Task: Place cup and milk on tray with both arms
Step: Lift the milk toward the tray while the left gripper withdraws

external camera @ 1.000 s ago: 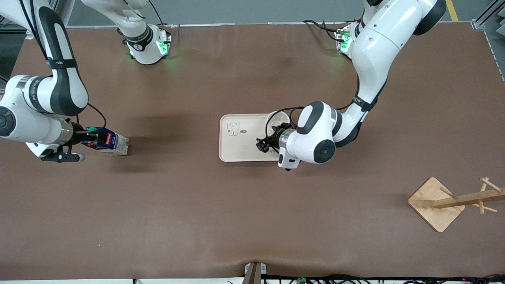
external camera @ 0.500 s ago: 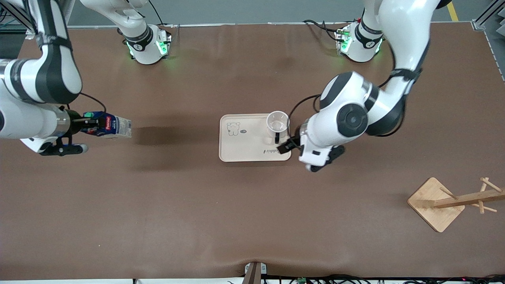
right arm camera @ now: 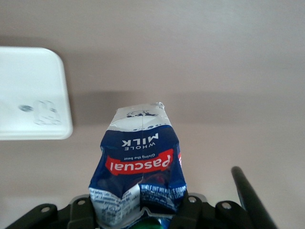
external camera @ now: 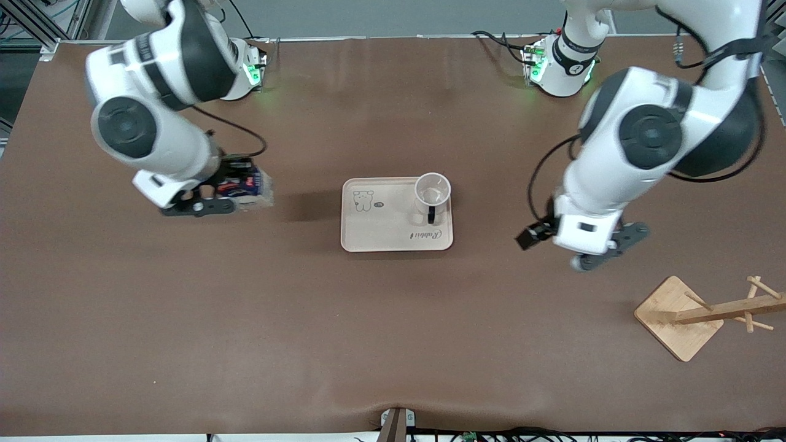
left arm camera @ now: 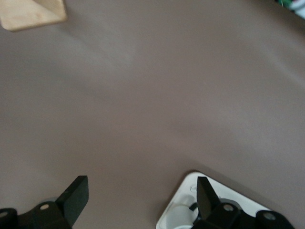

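The cream tray [external camera: 381, 230] lies mid-table. The white cup [external camera: 432, 191] stands upright on it, at the corner toward the left arm's end, black handle facing the front camera. My left gripper [external camera: 533, 236] is open and empty, over bare table beside the tray toward the left arm's end. In the left wrist view its gripper [left arm camera: 141, 186] is spread wide, with the tray's corner [left arm camera: 187, 182] and cup [left arm camera: 177, 217] at the edge. My right gripper [external camera: 236, 185] is shut on the blue milk carton [external camera: 249, 184], held tilted over the table beside the tray. In the right wrist view the carton [right arm camera: 140, 160] points up the picture, with the tray [right arm camera: 33, 86] off to the left.
A wooden rack with a square base [external camera: 678, 317] and pegs lies toward the left arm's end, near the front camera; its base also shows in the left wrist view [left arm camera: 28, 12]. Brown table surface lies all round the tray.
My left gripper has let go of the cup and moved off the tray toward the left arm's end. My right arm has swung the milk carton in toward the tray.
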Controlling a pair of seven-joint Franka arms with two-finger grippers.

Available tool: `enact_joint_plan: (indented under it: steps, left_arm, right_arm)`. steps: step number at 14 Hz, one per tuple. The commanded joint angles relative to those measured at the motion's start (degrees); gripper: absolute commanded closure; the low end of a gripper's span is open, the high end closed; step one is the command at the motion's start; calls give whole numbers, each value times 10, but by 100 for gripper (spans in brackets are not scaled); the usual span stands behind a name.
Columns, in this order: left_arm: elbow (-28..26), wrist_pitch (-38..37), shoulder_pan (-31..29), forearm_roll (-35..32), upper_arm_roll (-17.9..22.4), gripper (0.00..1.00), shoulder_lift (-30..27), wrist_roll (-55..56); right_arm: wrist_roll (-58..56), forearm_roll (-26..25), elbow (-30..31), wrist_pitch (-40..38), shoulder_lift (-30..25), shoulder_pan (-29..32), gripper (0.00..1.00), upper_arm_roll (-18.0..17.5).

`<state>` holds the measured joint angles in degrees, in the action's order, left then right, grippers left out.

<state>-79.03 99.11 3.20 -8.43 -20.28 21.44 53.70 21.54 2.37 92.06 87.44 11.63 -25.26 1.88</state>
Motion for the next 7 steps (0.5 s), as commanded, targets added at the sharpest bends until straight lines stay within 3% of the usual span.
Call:
enact_joint_plan:
  steps: [1, 4, 7]
  left_arm:
    - [11, -39, -51, -3, -7, 0, -33, -55]
    - [13, -99, -72, -4, -2, 0, -63, -210]
    - [13, -121, -97, -11, -2, 0, -92, -303]
  right_arm:
    - [74, 43, -57, 12, 52, -37, 100, 8]
    - [168, 63, -61, 90, 86, -87, 100, 8]
    - [191, 61, -61, 156, 130, -137, 100, 9]
